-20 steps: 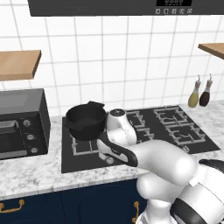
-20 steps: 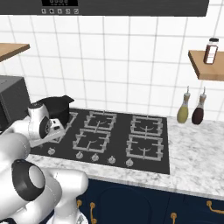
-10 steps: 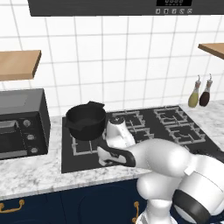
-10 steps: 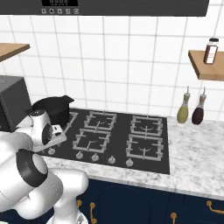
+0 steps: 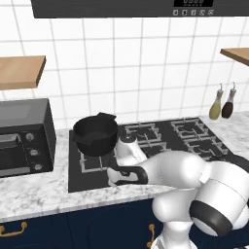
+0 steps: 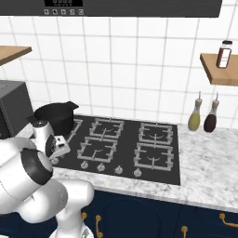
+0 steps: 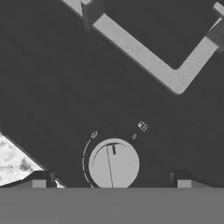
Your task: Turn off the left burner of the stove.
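Note:
The stove [image 5: 160, 138] is a black glass cooktop with grey grates. Its left burner [image 5: 93, 163] carries a black pot [image 5: 96, 133] on the rear part of the grate. My gripper [image 5: 112, 180] hangs low over the stove's front left corner, just in front of that grate. In the hand view a round silver knob [image 7: 113, 165] lies straight below the open gripper [image 7: 111, 183], between its two fingertips [image 7: 39, 181], which flank it without touching. The knob's pointer mark aims near the top of its dial. A corner of the grate [image 7: 144, 57] shows beyond it.
A black toaster oven [image 5: 24, 138] stands left of the stove. Two bottles [image 6: 203, 116] stand at the back right under a wooden shelf [image 6: 218, 69]. More knobs [image 6: 118, 170] line the stove's front. The marble counter edge [image 7: 13, 159] lies close to the left fingertip.
The arm has dipped slightly, lowering the hand a little further over the front left knob. The pot and stove have not moved.

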